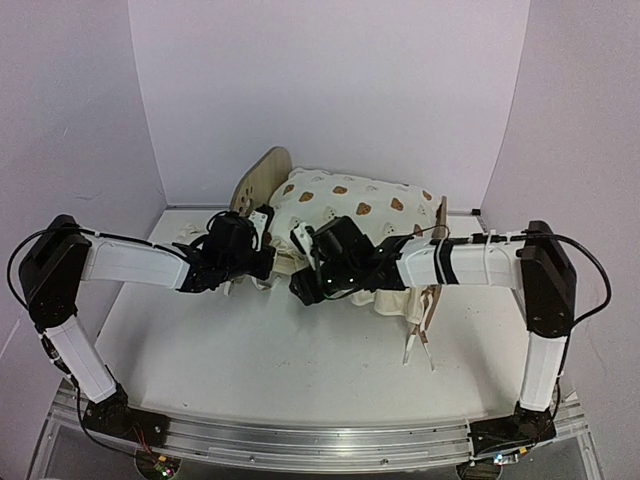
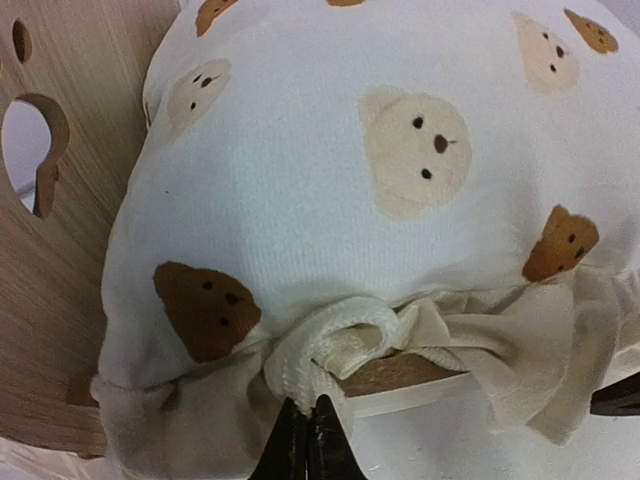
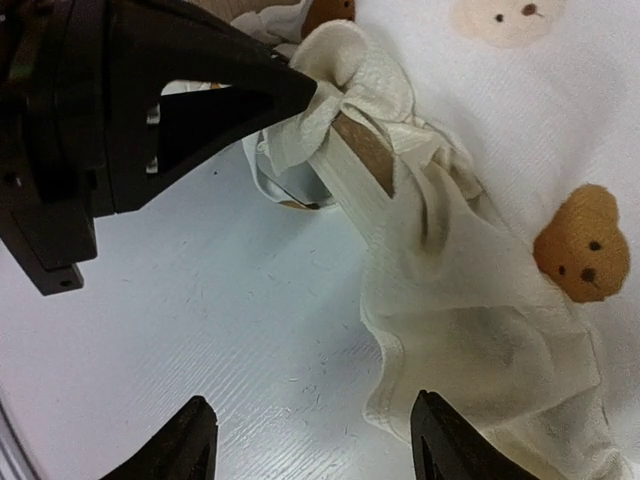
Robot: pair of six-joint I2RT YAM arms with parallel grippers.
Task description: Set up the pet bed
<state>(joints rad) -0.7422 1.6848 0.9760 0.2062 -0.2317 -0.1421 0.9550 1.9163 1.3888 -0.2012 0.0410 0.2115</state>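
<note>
The pet bed shows as a light-wood headboard with a paw cutout, also in the left wrist view. Its striped base is hidden under the cream bear-print cushion lying over the frame. My left gripper is shut on a white cushion tie looped at a wooden rail of the bed. The right wrist view shows that gripper pinching the tie. My right gripper is open and empty, raised well above the table beside the cushion's ruffle.
More cushion ties hang off the bed's front right corner onto the white table. White walls close in the back and both sides. The two grippers sit close together at the bed's front left corner.
</note>
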